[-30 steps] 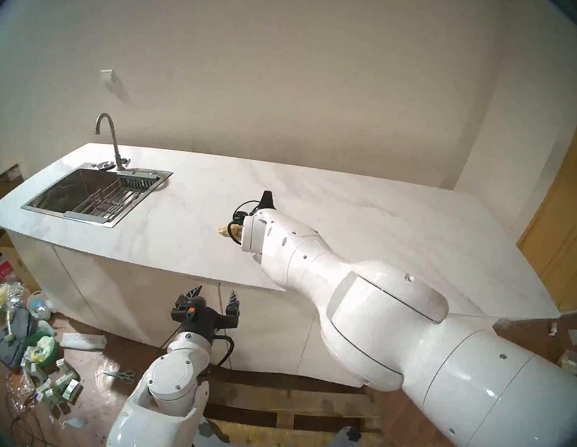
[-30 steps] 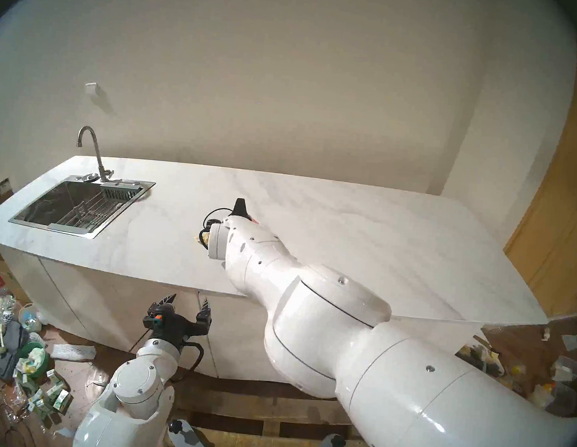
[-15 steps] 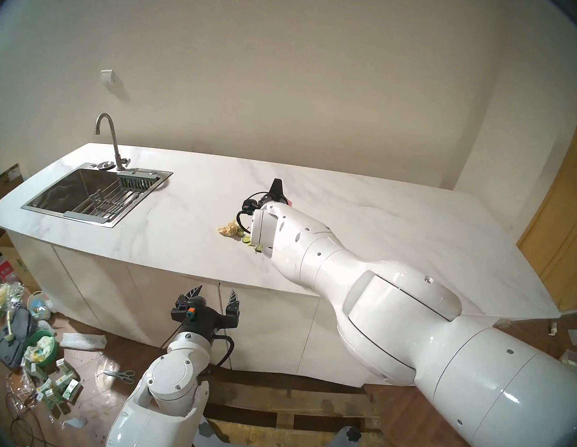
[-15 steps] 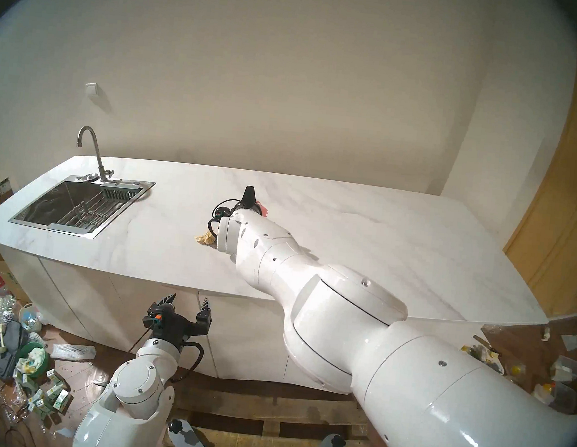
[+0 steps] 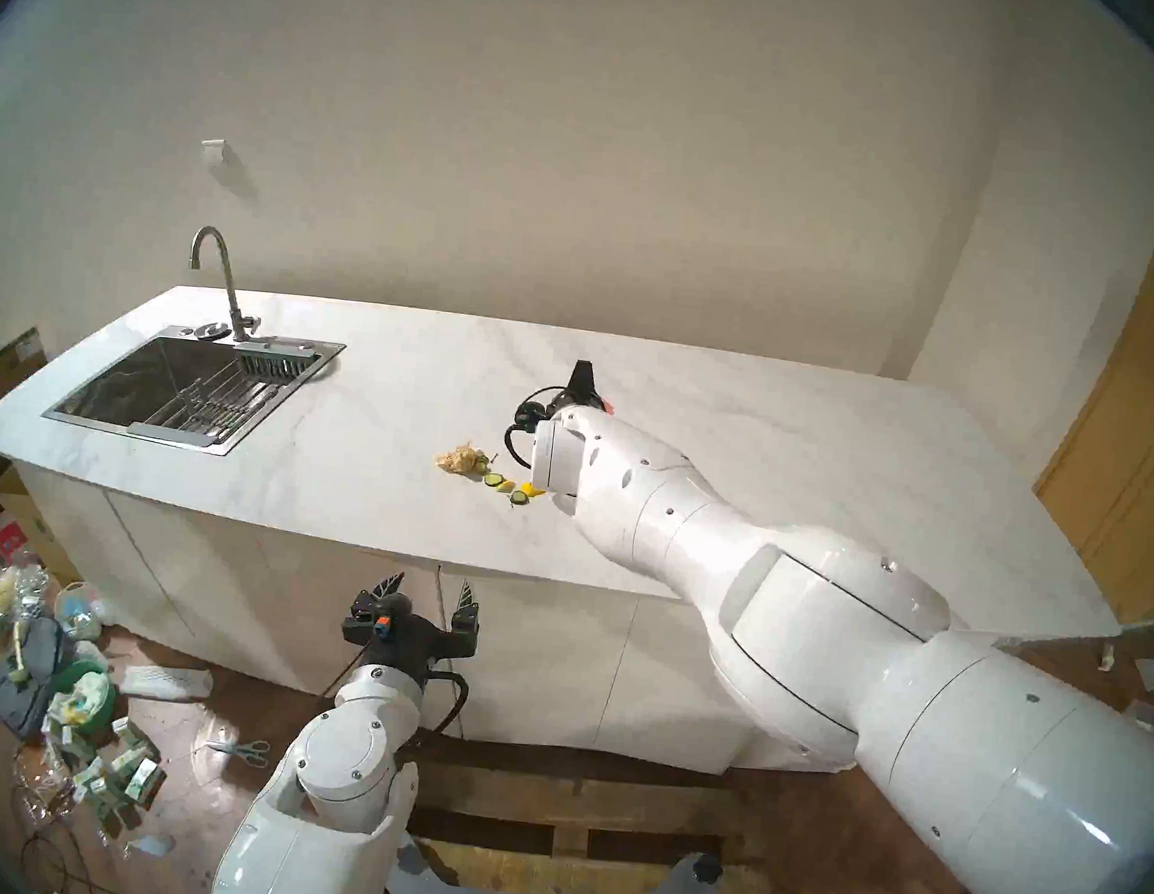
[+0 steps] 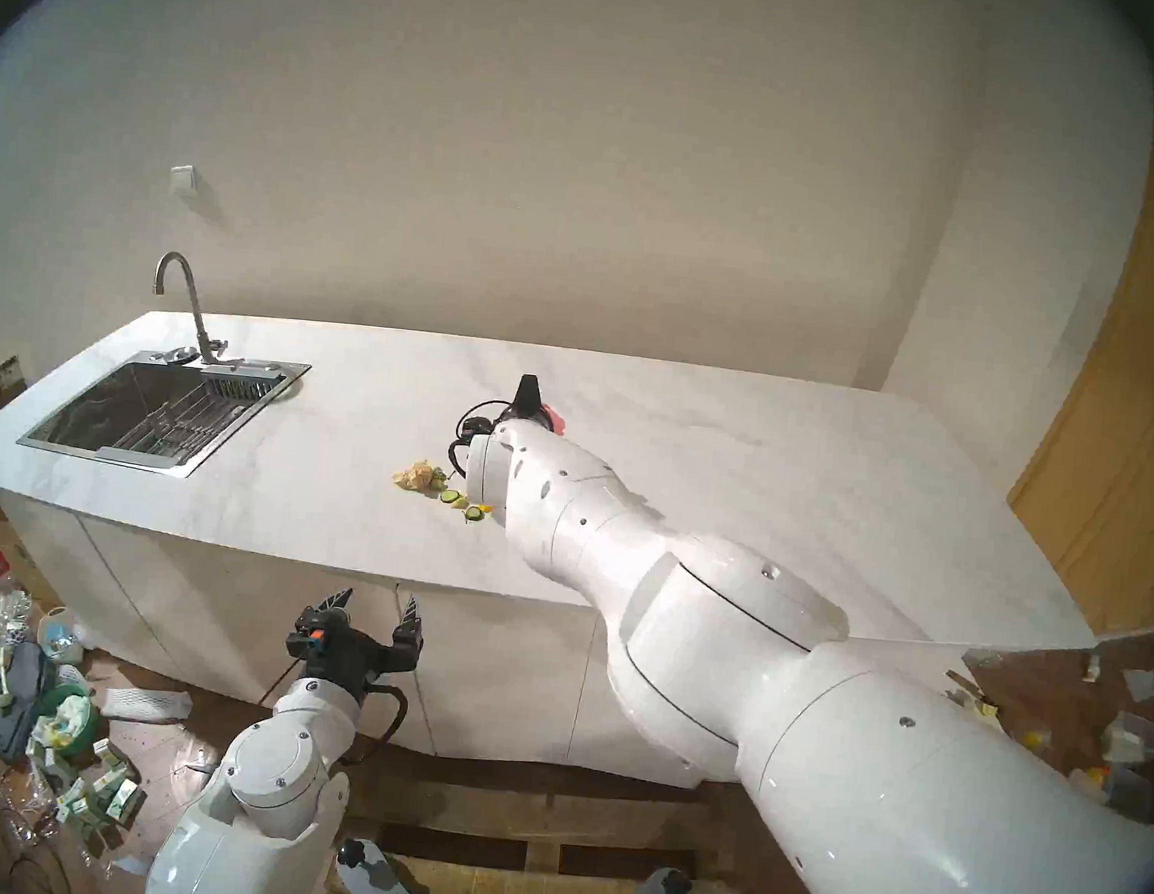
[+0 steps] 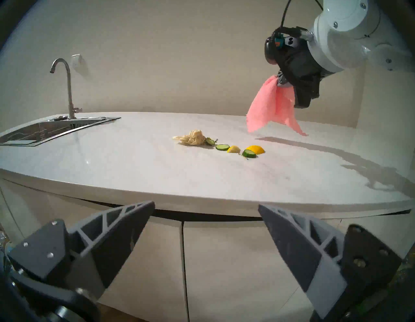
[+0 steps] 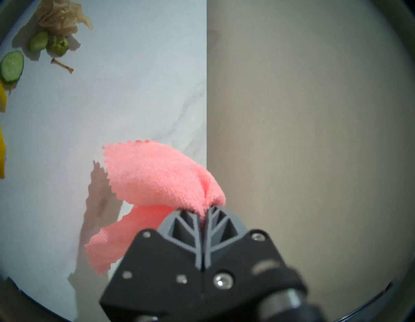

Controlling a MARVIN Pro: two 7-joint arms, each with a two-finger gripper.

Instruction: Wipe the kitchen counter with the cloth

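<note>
Head pair looks down on the whole tabletop (image 5: 362, 487) from above, left wrist cam peers level across its front edge, right wrist cam hangs close over it, all sharing the scraps (image 7: 224, 147).

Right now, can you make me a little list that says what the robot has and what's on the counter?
right gripper: jaws shut on the pink cloth
cloth: hangs above the kitchen counter, not touching it
left gripper: jaws open, holding nothing, in front of the cabinets
mess on counter: beige papery wad, cucumber slices, yellow peel bits
sink: at the counter's left end, faucet behind it
</note>
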